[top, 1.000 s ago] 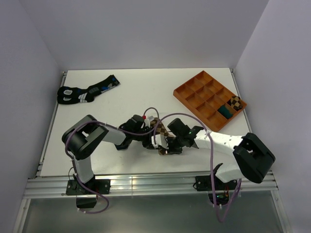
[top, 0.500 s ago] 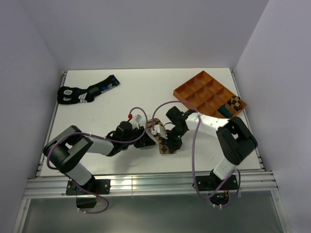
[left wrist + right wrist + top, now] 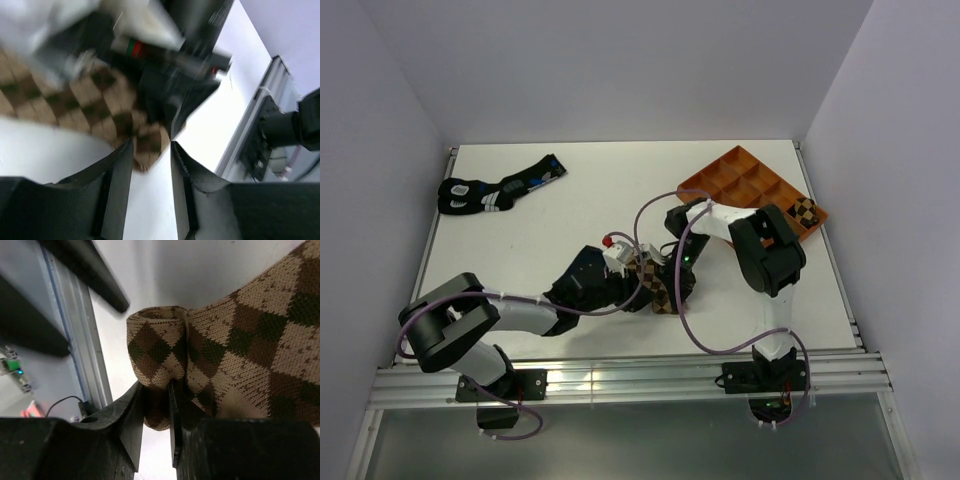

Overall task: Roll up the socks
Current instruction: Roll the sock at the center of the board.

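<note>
A tan sock with a brown argyle pattern (image 3: 656,287) lies at the table's front middle, between both grippers. In the right wrist view its near end is wound into a small roll (image 3: 159,347). My right gripper (image 3: 156,392) is shut on the lower part of that roll, coming down on it from behind (image 3: 676,288). My left gripper (image 3: 636,284) reaches in from the left. Its jaws (image 3: 151,150) stand a little apart, with the sock's brown tip (image 3: 148,145) lying beyond the fingertips. This view is blurred.
A pair of black socks with blue and white markings (image 3: 496,189) lies at the back left. An orange compartment tray (image 3: 718,182) stands at the back right, with a small argyle bundle (image 3: 806,210) in one corner cell. The right arm's elbow hangs over the tray's near side.
The right arm has swung its elbow back and up over the tray while its gripper stays on the sock. The left gripper has risen, and its jaws have widened slightly.
</note>
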Controlling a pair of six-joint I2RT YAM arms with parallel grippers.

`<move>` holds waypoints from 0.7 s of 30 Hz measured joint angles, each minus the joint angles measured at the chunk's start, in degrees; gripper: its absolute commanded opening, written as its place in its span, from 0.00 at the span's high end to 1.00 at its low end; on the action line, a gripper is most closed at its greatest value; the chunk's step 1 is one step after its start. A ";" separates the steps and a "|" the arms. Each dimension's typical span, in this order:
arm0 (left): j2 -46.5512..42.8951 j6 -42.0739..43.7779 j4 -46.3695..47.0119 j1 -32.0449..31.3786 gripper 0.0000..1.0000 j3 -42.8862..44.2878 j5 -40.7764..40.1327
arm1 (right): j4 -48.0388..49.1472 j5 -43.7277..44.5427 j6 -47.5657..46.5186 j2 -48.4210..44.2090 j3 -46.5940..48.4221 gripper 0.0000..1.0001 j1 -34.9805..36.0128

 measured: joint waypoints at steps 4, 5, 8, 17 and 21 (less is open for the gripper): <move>0.87 5.88 -1.22 -0.70 0.54 3.82 -2.21 | -1.84 -0.39 0.02 1.09 0.39 0.76 0.00; 1.46 7.06 -1.46 -0.70 0.54 4.68 -2.36 | -2.19 -0.39 0.02 1.29 0.50 0.76 0.00; 4.28 10.51 -2.45 -0.74 0.54 7.06 -1.95 | -3.39 -0.55 0.09 2.32 1.11 0.76 -0.04; 10.05 13.40 -2.16 -0.94 0.54 8.28 3.10 | -4.46 -0.81 0.92 3.37 1.79 0.76 -0.07; 12.46 13.31 -0.55 -1.05 0.53 8.31 5.16 | -4.66 -0.68 1.99 3.87 2.12 0.76 -0.22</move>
